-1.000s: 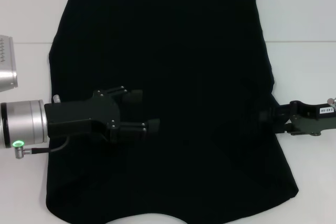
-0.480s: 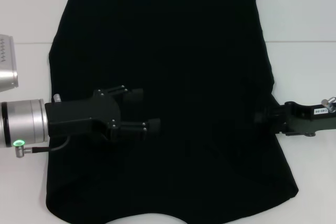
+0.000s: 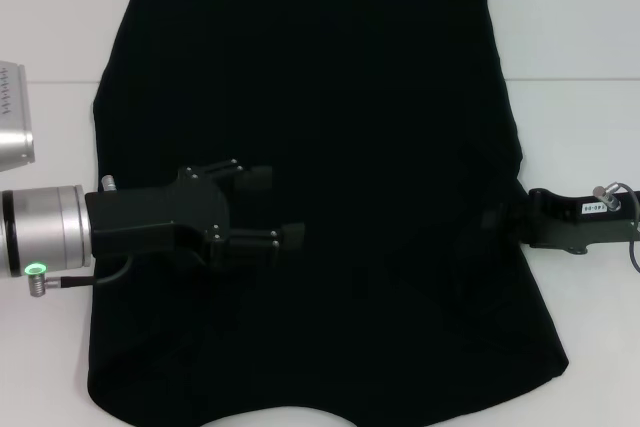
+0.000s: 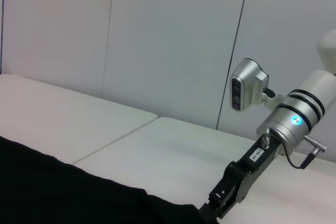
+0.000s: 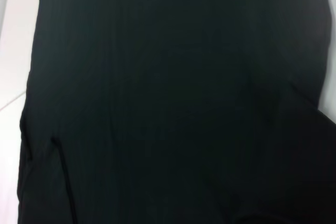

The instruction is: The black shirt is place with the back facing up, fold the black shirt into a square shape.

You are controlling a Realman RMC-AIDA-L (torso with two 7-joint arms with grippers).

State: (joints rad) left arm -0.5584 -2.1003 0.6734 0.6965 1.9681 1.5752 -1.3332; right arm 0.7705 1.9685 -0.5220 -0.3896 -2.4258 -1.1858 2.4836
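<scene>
Head view shows the black shirt (image 3: 320,187) spread flat over the white table (image 3: 580,137), covering most of its middle, with both sleeves tucked in so the outline is a long panel. Over the shirt's left part hovers the left gripper (image 3: 262,209), its fingers (image 3: 290,235) spread apart and holding nothing. At the shirt's right edge sits the right gripper (image 3: 500,219); whether its fingers are open or closed cannot be told against the dark cloth.

Head cam looks down over shirt (image 3: 320,147). Left wrist cam low, faces across table (image 4: 157,150) at right arm (image 4: 273,135). Right wrist cam close over shirt, shared with head.
</scene>
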